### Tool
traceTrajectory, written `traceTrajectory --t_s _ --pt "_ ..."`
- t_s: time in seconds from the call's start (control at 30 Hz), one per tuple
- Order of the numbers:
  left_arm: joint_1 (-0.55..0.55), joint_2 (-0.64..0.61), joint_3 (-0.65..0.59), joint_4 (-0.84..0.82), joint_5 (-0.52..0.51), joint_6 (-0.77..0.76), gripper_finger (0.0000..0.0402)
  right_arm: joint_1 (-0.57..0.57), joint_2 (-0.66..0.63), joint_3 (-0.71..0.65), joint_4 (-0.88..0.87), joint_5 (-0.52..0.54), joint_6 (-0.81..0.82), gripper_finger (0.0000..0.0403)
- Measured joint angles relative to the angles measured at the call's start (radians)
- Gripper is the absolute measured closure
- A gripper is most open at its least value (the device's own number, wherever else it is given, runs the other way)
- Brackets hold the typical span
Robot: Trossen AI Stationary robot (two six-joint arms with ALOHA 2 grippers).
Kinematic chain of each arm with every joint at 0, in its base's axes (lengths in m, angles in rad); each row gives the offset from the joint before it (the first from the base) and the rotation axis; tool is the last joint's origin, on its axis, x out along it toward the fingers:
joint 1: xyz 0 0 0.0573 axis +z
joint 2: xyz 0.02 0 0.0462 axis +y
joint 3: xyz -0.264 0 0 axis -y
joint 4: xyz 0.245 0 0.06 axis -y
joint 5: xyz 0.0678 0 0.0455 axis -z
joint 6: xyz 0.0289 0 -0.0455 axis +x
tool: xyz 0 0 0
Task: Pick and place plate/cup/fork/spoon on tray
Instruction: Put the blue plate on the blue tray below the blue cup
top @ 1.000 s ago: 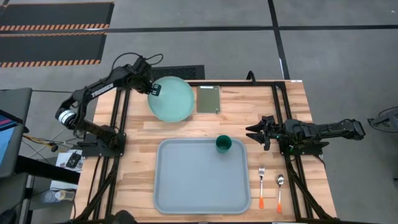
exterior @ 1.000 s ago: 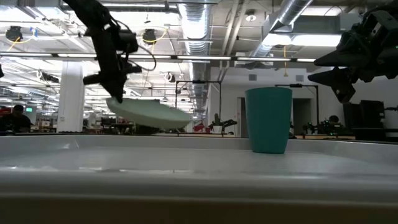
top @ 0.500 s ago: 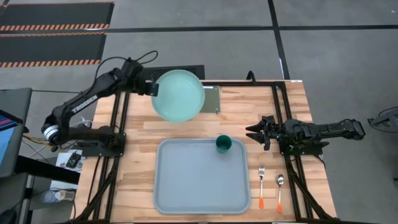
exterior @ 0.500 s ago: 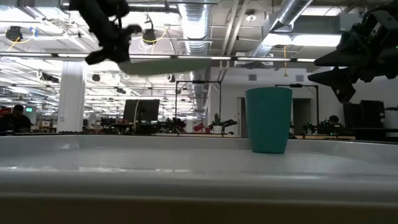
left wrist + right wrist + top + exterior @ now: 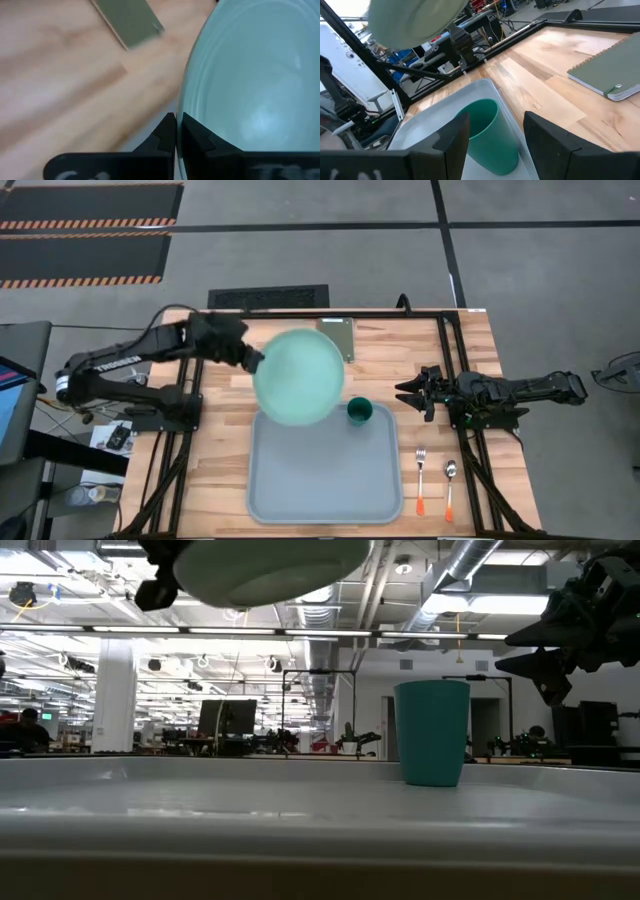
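While the left gripper point(image 5: 255, 360) is clamped on the rim of the plate point(image 5: 299, 377), the plate hangs in the air at frame centre in the high view, overlapping the upper edge of the tray point(image 5: 325, 480) just below it. The right gripper point(image 5: 405, 392), fingers apart, waits right of the cup point(image 5: 360, 412).
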Motion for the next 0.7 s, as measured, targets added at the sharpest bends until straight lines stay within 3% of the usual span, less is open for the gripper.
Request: traceTrajectory --t_s 0.13,0.4,0.7 --pt "-0.157 0.017 0.0 0.0 -0.006 -0.112 0.0401 0.0 0.0 0.0 0.0 0.0 0.0 0.0189" --pt "-0.451 0.093 0.0 0.002 -0.137 -0.346 0.0401 0.0 0.0 0.0 0.0 0.002 0.0 0.0189" --pt "-0.608 0.275 0.0 0.044 -0.163 -0.544 0.0401 0.0 0.0 0.0 0.0 0.004 0.0 0.0189"
